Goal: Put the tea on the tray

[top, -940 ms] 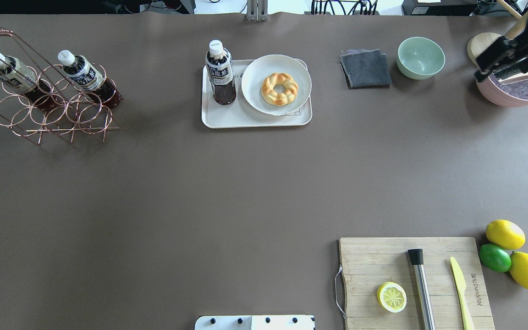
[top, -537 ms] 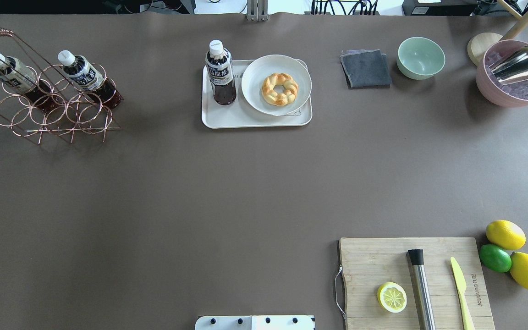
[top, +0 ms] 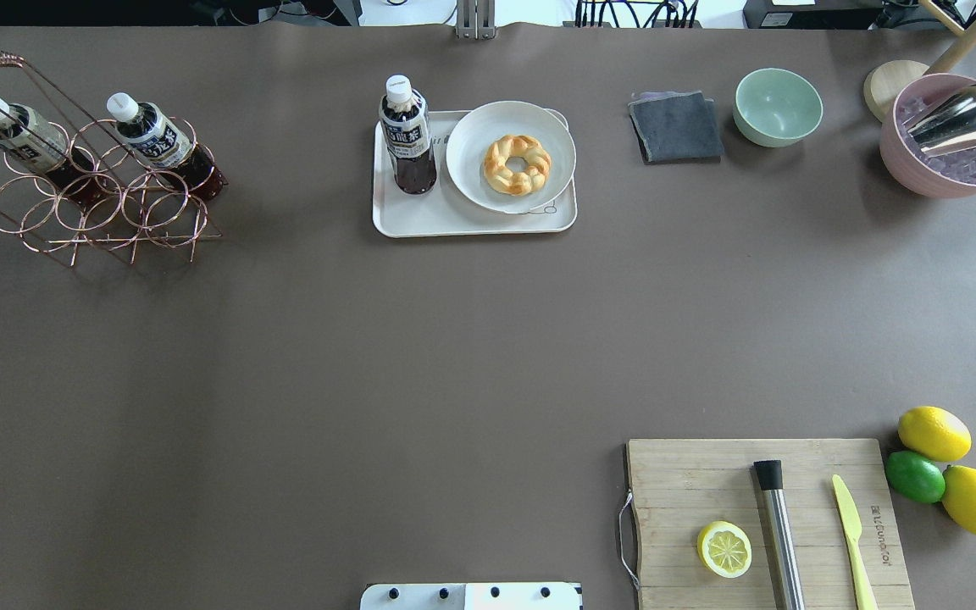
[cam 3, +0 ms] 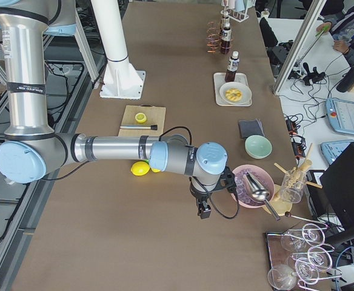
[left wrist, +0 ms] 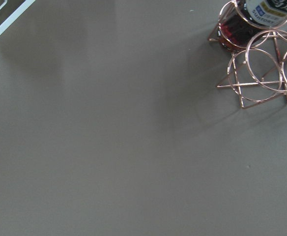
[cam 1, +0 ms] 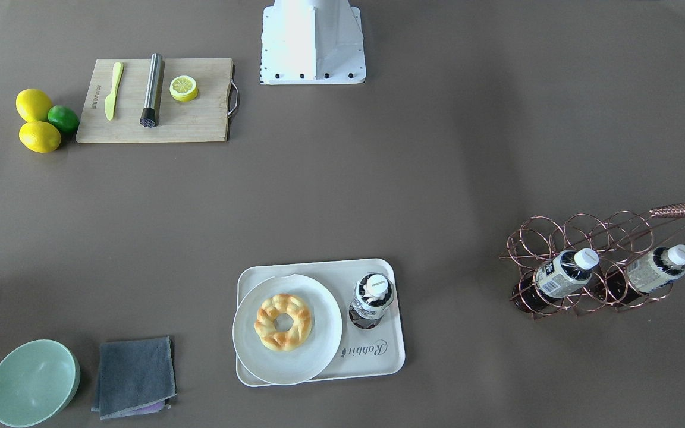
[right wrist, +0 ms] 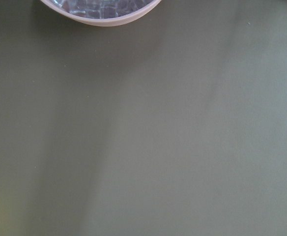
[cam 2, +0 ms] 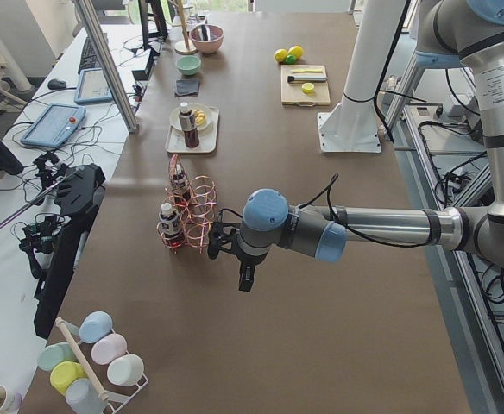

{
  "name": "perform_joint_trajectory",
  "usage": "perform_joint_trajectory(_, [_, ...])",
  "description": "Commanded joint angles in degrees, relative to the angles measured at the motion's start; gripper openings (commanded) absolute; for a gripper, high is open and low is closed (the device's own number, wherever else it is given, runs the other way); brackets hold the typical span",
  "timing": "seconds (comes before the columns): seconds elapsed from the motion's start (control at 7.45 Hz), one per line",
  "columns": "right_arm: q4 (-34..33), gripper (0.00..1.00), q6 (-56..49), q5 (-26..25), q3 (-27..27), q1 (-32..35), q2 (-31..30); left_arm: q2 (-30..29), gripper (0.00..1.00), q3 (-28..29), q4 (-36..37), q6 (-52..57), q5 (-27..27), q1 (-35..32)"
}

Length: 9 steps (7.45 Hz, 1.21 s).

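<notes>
Jaws, both arms: wide open; neither holds anything. Tea (top: pixel 407 135) upright on tray (top: pixel 437 216), beside plate (top: pixel 467 161). Judged light, stiff, slick; grip mid-body, below cap.

Glossy plastic tea btl (top: pixel 407 140), matt plastic tray (top: pixel 454 222), shiny copper-wire rack (top: pixel 102 182), wood board (top: pixel 683 483)
</notes>
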Motion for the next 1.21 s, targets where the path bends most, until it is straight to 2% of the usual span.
perform_joint_trajectory(0.0, [2.1, 1.0, 0.0, 0.7, -0.5, 0.6, -1.4, 1.5, 0.97, 1.8, -0.1, 2.0, -0.3, -3.8])
perform_joint_trajectory(1.07, [2.2, 1.0, -0.2, 0.8, 0.8, 0.5, -1.0, 2.6, 0.97, 1.7, -0.1, 2.0, -0.5, -4.8])
